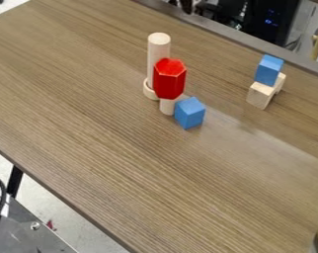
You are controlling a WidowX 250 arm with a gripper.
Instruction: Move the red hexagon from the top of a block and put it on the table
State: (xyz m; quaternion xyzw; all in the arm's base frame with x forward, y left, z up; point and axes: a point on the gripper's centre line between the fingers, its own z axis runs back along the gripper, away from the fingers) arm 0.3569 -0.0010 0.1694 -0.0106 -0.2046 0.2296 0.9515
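The red hexagon, a tall six-sided prism, stands upright on top of a short pale wooden cylinder block. Directly behind it, slightly to the left, rises a tall pale wooden cylinder with a round wooden piece around or beside its foot. The wooden table carries them all.
A blue cube sits right beside the short cylinder, at its lower right. Farther right, another blue block rests on a pale wooden block. The table's front edge runs diagonally at lower left.
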